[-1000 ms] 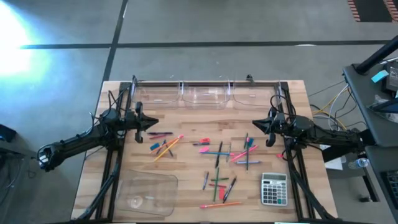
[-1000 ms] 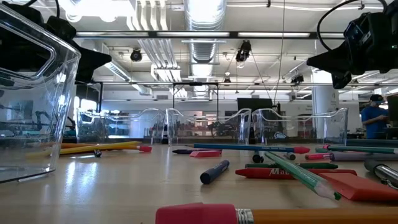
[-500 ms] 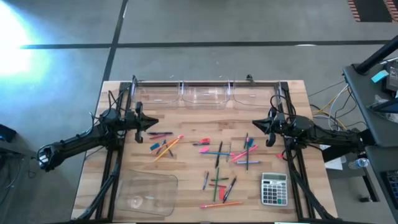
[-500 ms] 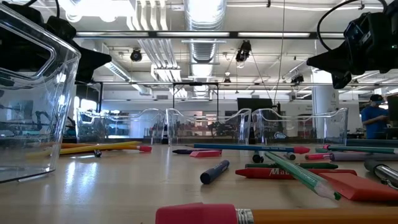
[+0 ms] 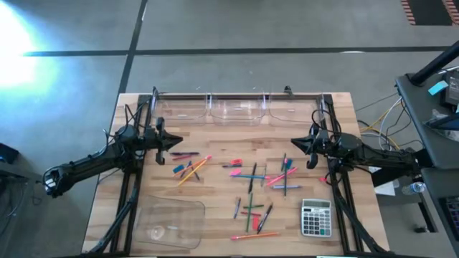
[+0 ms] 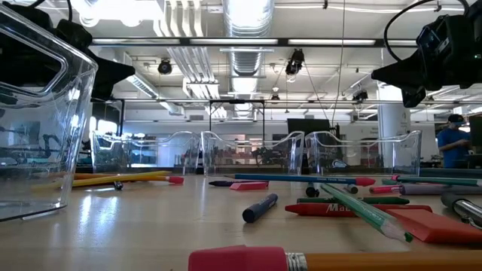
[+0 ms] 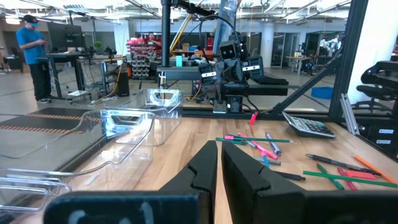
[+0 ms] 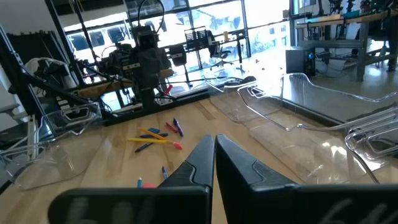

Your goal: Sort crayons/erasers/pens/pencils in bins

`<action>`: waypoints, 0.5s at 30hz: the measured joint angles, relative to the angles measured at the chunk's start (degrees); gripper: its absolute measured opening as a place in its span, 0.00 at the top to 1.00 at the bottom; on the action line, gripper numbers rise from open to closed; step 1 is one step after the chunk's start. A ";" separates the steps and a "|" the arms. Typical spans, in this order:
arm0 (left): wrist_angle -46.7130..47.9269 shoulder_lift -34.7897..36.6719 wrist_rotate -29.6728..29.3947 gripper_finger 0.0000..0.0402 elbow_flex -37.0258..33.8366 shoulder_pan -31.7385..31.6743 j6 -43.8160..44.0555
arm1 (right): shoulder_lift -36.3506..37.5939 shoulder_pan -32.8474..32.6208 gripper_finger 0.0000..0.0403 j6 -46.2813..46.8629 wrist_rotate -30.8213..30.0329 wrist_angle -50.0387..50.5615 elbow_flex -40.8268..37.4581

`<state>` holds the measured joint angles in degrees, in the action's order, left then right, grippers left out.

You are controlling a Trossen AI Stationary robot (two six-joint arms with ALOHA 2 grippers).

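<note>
Pens, pencils, crayons and erasers lie flat on the wooden table in loose groups: one at the left (image 5: pixel 188 168), one right of centre (image 5: pixel 265 174), one nearer the front (image 5: pixel 252 213). An orange pencil (image 5: pixel 192 170) lies in the left group; a pink eraser (image 6: pixel 248 185) and a dark blue pen (image 6: pixel 260 208) show in the low view. Three clear bins (image 5: pixel 237 109) stand in a row along the far edge, and a larger clear tray (image 5: pixel 168 222) sits near the front left. My left gripper (image 5: pixel 177 142) hovers shut above the table's left side. My right gripper (image 5: pixel 294 143) hovers shut above its right side.
A grey calculator (image 5: pixel 315 217) lies at the front right. Black frame rails run along both sides of the table (image 5: pixel 133 186). Bare wood lies between the bins and the scattered sticks. A person stands far off in the room (image 6: pixel 454 143).
</note>
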<state>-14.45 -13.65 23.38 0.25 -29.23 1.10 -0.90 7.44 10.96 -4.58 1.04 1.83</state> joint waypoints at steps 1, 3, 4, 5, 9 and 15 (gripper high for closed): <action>-0.01 0.00 0.00 0.97 0.00 0.01 0.00 | 0.00 -0.01 0.98 0.07 0.00 0.00 0.00; -0.01 0.02 0.02 0.97 0.00 -0.01 0.00 | 0.02 -0.01 0.98 1.30 0.00 0.00 0.00; 0.01 0.00 0.00 0.97 0.00 -0.01 0.00 | 0.00 0.00 0.98 1.62 -0.01 -0.05 0.00; -0.01 0.00 0.00 0.97 0.00 0.02 0.00 | 0.00 0.00 0.98 1.75 -0.03 -0.31 0.00; 0.00 0.01 0.00 0.97 0.00 -0.01 0.00 | 0.02 0.07 0.98 -0.06 -0.07 -4.17 0.00; -0.01 0.00 0.00 0.97 0.00 0.02 0.00 | 0.00 0.07 0.98 -0.94 -0.07 -10.83 0.00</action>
<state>-14.46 -13.65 23.38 0.25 -29.21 1.10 -0.90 7.51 10.02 -4.64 -9.79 1.83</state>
